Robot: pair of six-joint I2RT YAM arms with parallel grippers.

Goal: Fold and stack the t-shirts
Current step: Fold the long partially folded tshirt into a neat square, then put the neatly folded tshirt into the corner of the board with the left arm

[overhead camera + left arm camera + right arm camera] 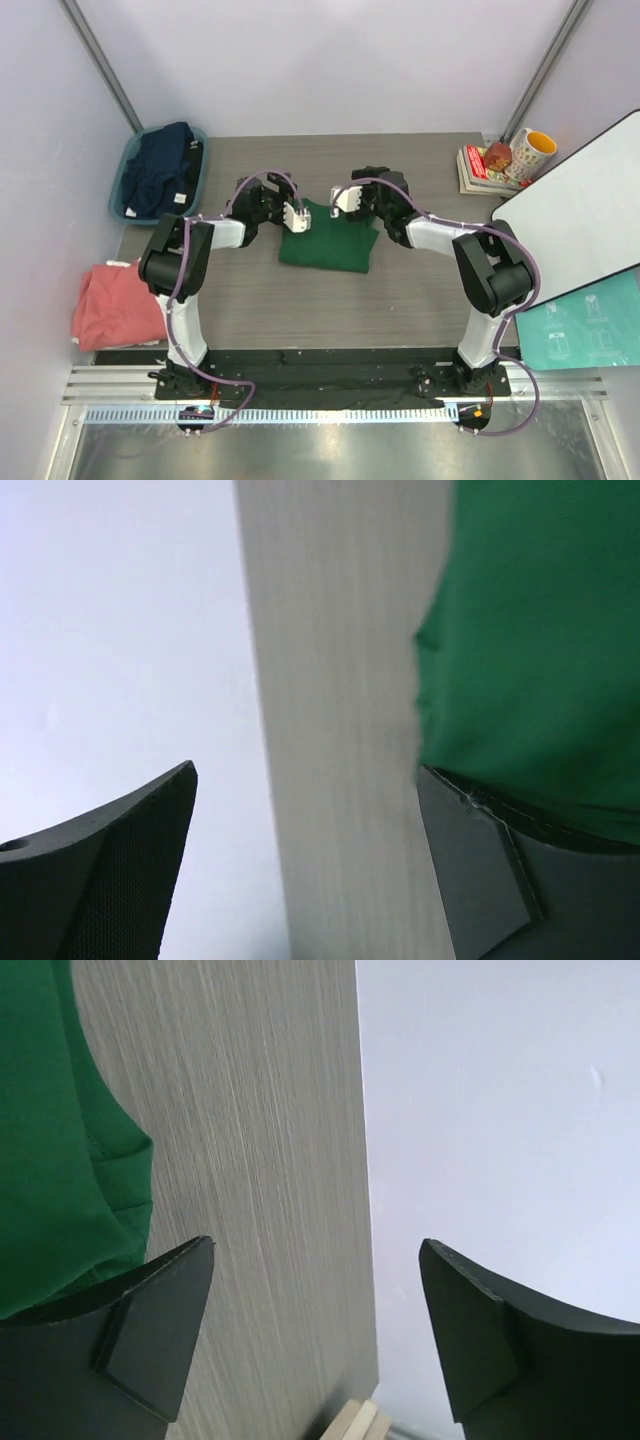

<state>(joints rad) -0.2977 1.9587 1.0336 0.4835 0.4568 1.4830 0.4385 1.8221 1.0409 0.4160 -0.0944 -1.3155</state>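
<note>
Left tool (297,215): jaws wide apart, nothing between them. Right tool (345,201): the same, wide and empty. Both hang over the far edge of the dark green t-shirt (327,240). It lies folded into a compact block on the desk (420,290), just below and between the two tools. In the left wrist view, green cloth touches or overlaps one finger (475,880). In the right wrist view, the cloth sits beside one finger, with bare desk between the jaws.

Step, as I read it: grasping the green t-shirt's far edge. To do it well, bring the cloth's edge between the jaws of both tools before they close, so that both grip it. The left tool needs the most care.

Containers: a teal tub (120,185), well off to the left tool's left, holds a crumpled navy t-shirt (160,168). The salmon-pink t-shirt (115,305) lies at the desk's near left edge, behind the left tool, in no container. Only the salmon-pink one looks folded.
</note>
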